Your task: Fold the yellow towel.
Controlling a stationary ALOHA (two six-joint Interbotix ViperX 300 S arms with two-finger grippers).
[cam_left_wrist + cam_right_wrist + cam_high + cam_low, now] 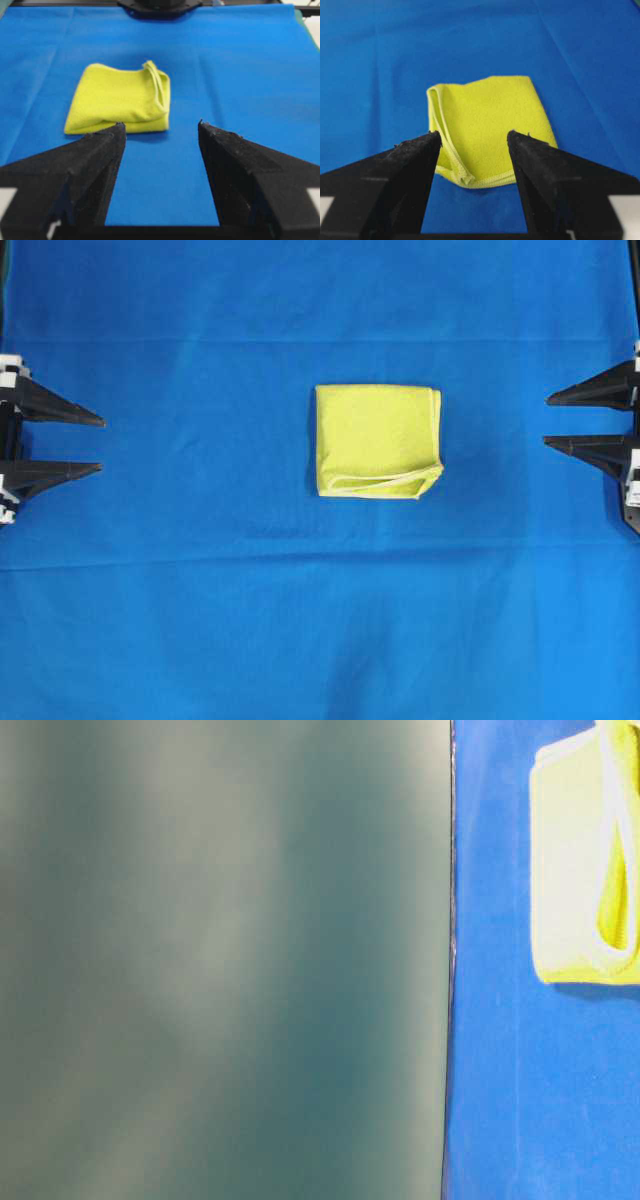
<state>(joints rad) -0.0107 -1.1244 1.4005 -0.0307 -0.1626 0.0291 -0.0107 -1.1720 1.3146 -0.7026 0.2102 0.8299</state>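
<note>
The yellow towel lies folded into a small, roughly square pad in the middle of the blue cloth, its pale hems stacked along the near and right sides. It also shows in the table-level view, the left wrist view and the right wrist view. My left gripper rests at the far left edge, open, nothing between its fingers. My right gripper rests at the far right edge, open and empty too. Both stand well apart from the towel. The left gripper and right gripper each face the towel.
A large blue cloth covers the whole table. A blurred grey-green surface fills the left of the table-level view. The dark base of the opposite arm sits at the far edge of the cloth.
</note>
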